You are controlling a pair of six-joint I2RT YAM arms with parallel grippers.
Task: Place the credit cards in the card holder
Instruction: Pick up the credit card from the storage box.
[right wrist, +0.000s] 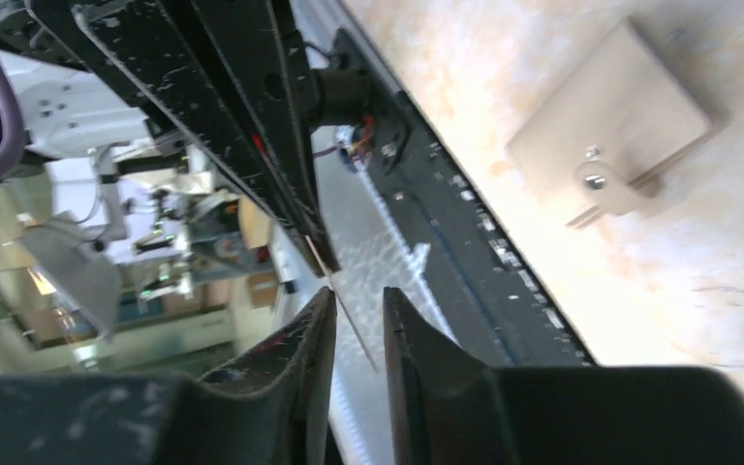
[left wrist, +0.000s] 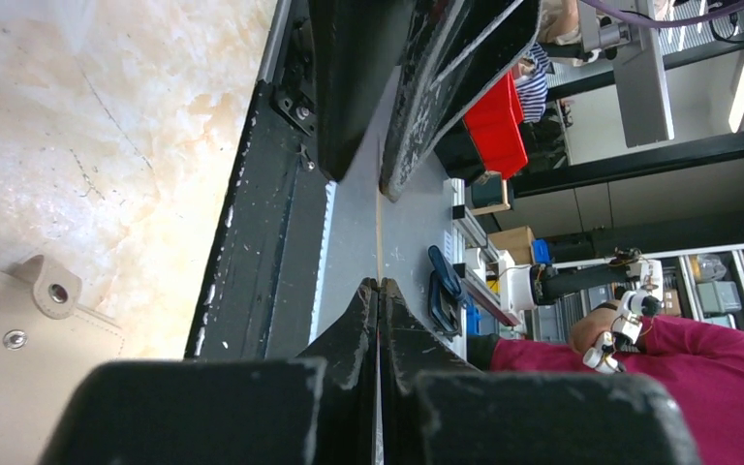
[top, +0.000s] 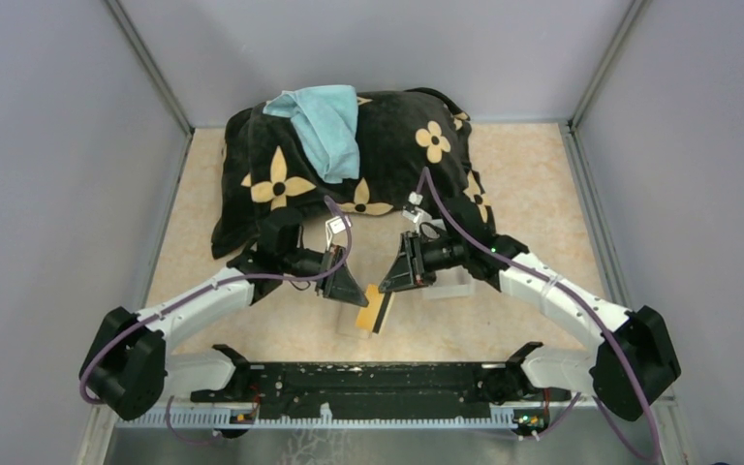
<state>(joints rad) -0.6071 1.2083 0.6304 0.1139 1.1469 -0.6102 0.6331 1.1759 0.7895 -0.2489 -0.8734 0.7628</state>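
Observation:
A gold credit card (top: 375, 308) hangs above the table between the two grippers. My left gripper (top: 354, 294) is shut on it; in the left wrist view the jaws (left wrist: 379, 283) are pressed together on the card's thin edge (left wrist: 379, 232). My right gripper (top: 394, 281) is open, and its fingers (right wrist: 315, 329) stand on either side of the card edge (right wrist: 354, 318) without touching it. The tan card holder (right wrist: 620, 126) lies closed on the table with its snap tab showing, and it also sits at the lower left of the left wrist view (left wrist: 19, 378).
A black pillow with yellow flowers (top: 387, 155) and a teal cloth (top: 325, 121) on it fill the back of the table. A black rail (top: 368, 383) runs along the near edge. Grey walls close in both sides. A pale object (top: 450, 283) lies under the right gripper.

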